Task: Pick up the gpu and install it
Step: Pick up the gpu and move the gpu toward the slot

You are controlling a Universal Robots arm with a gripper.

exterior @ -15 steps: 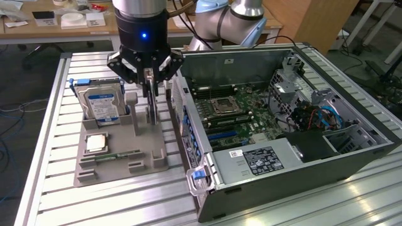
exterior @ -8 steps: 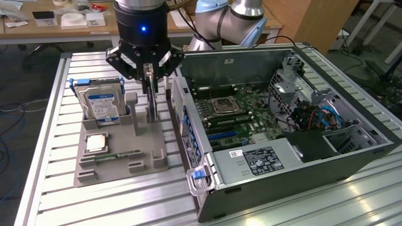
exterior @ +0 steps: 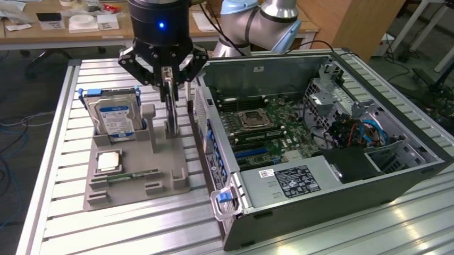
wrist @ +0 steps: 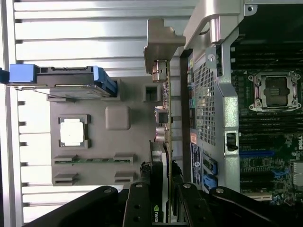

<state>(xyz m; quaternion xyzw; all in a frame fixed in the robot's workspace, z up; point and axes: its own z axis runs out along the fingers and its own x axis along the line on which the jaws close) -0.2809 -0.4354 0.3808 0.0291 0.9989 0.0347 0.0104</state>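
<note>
The pick-up step is judged to be in hand: the gripper is set high over the grey parts holder, and in the wrist view its two black fingers are seen closed against either face of the gpu, so the card is taken to be held. The gpu is seen edge-on as a thin dark strip standing in the holder, just beside the rear wall of the open computer case and apart from the hard drive, with its silver end bracket at the end far from the fingers. Installation is not yet done; the motherboard lies exposed with no card seated in it. A straight lift would be called for, it is judged, since the holder's posts and the case wall stand close on both sides, and the card would have to be kept square in the grip. Whether the card's lower edge has left its slot in the holder cannot be told. The fingertips are seen at the bottom of the wrist view, and the target slot on the board is hard to make out among the other connectors
</note>
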